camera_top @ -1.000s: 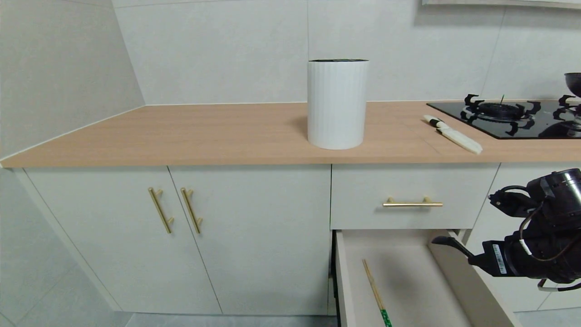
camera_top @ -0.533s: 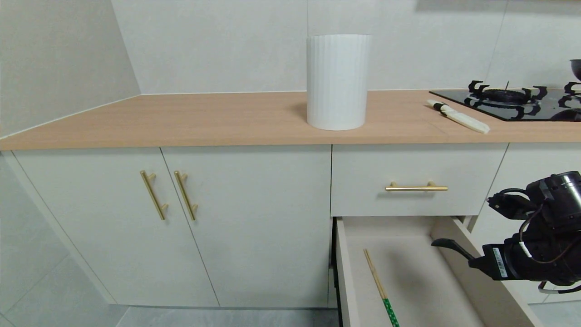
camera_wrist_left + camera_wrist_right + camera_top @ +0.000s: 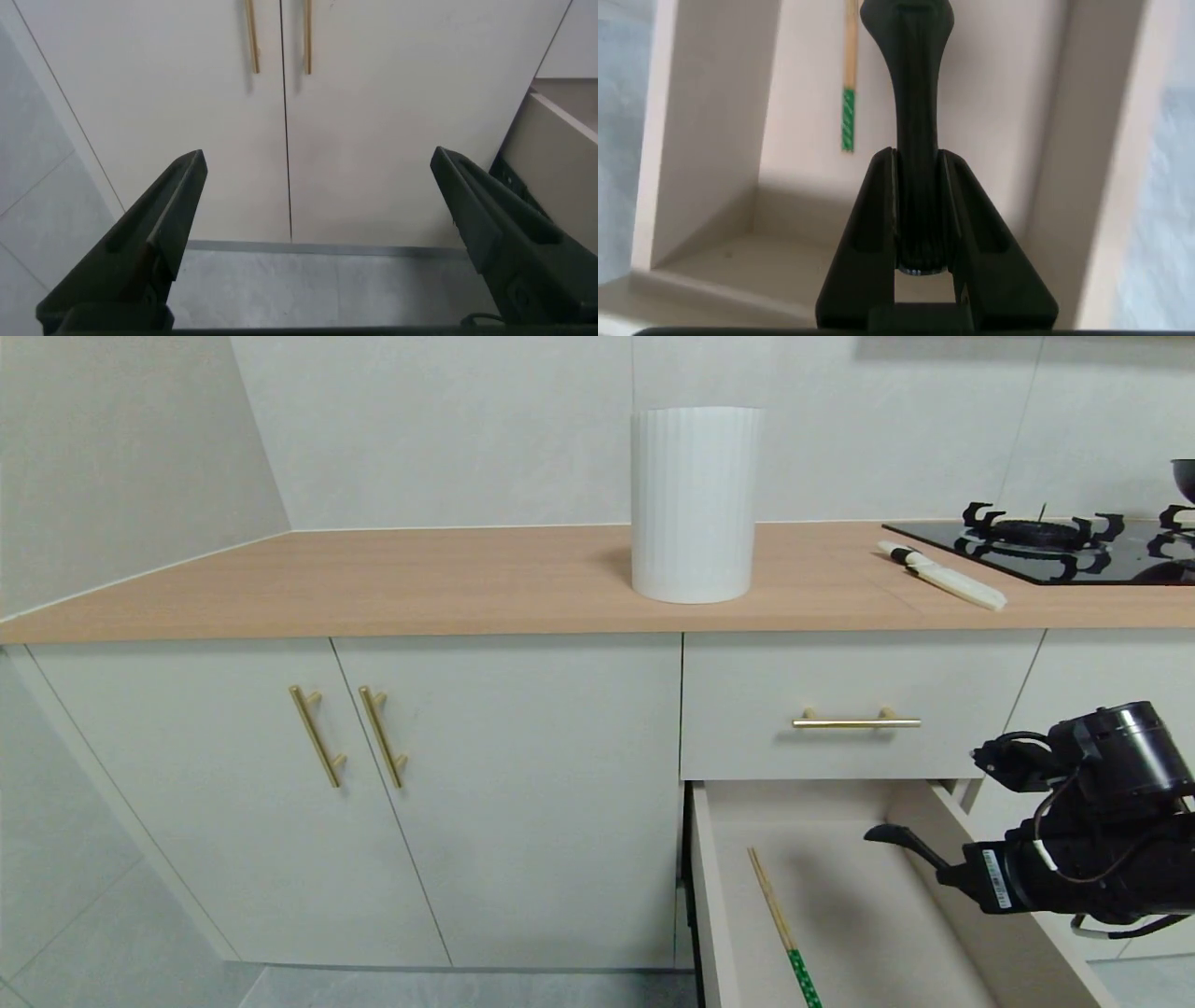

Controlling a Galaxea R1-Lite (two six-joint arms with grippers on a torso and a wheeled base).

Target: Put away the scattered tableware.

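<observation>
- Over the last half second the right arm has slid a little to the left, so the right gripper point(image 3: 962, 877) now sits further in over the open drawer point(image 3: 707, 896). The larger shift before that is the head camera moving, not the things.
- The right gripper is clamped tight on a black utensil point(image 3: 896, 838). It grips the stem, and the broad end pokes out ahead, roughly level, above the drawer's right side. I can't tell whether it is a spoon or a spatula.
- It is probably held out long like that so it can go down flat onto the drawer floor without the fingers hitting the side wall.
- Chopsticks point(image 3: 775, 919) lie inside the drawer near its left wall, with the green-patterned end toward the drawer front. They are well apart from the utensil, with bare drawer floor to their right.
- The left gripper point(image 3: 318, 163) has its fingers spread wide and holds nothing. It sits low, facing the double cabinet doors point(image 3: 280, 112) to the left of the drawer, out of the way.
- A pale knife point(image 3: 941, 577) lies on the counter point(image 3: 420, 583), above the drawer and to its right, just beside the gas hob point(image 3: 1036, 546). It looks like the next item to stow.
- A white ribbed canister point(image 3: 692, 504) stands upright on the counter, roughly above the drawer's left edge.
- Judgement: the step in hand is placing the utensil, which needs a descent and then a release. The main risk is the tip or the fingers clipping the drawer's right wall.
</observation>
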